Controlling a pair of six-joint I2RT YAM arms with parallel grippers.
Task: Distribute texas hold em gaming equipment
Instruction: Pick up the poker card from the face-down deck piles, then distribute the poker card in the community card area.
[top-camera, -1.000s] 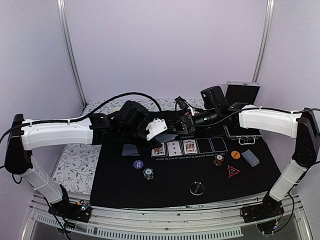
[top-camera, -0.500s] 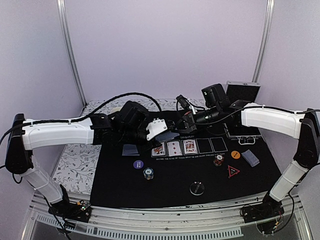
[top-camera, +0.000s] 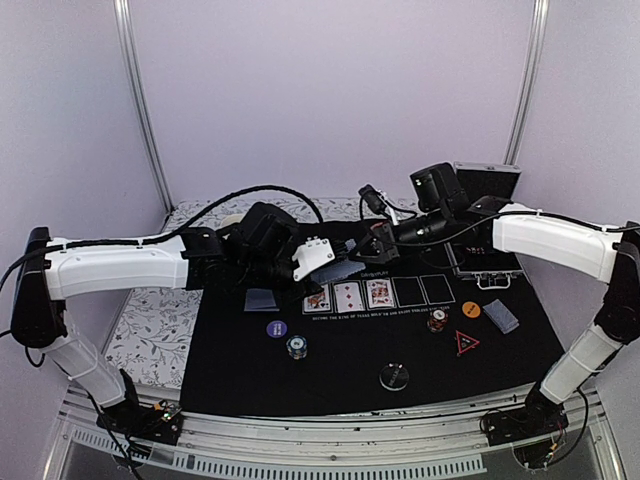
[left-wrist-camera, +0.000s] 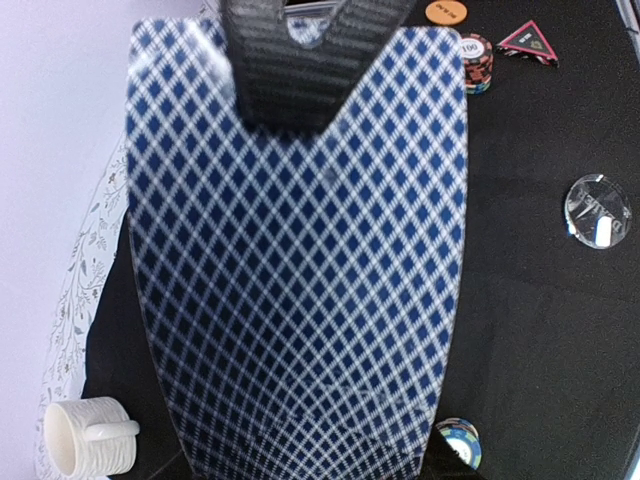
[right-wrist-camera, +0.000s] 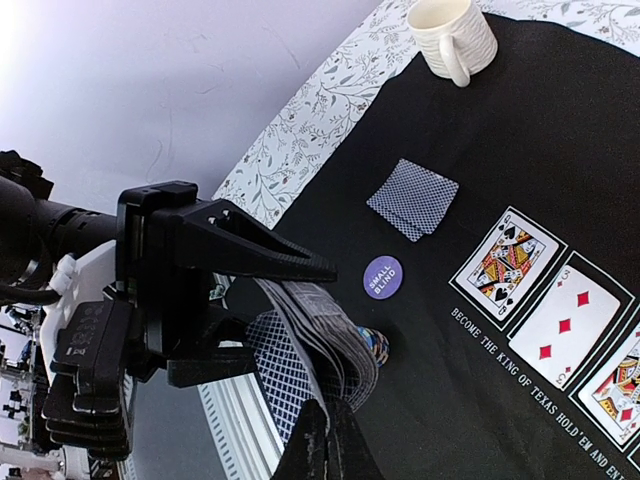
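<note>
Above the black mat (top-camera: 250, 370), the left gripper (top-camera: 330, 265) is clamping the deck (right-wrist-camera: 320, 320) while the right gripper (right-wrist-camera: 325, 432) is pinching its top card (left-wrist-camera: 300, 280).

purple disc (right-wrist-camera: 383, 277) says SMALL BLIND, mat (right-wrist-camera: 600, 180) reads BECOME THE KING OF TEXAS HOLD'EM - chip (left-wrist-camera: 473, 58) shows 100

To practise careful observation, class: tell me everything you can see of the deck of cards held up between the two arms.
The deck is a thick stack of playing cards with blue-and-white diamond-check backs, its edges slightly fanned. It hangs tilted above the black mat, touching no other thing on it. The left gripper clamps it between its jaws, while the right gripper, jaws shut, pinches its upper right edge. No card faces show.
</note>
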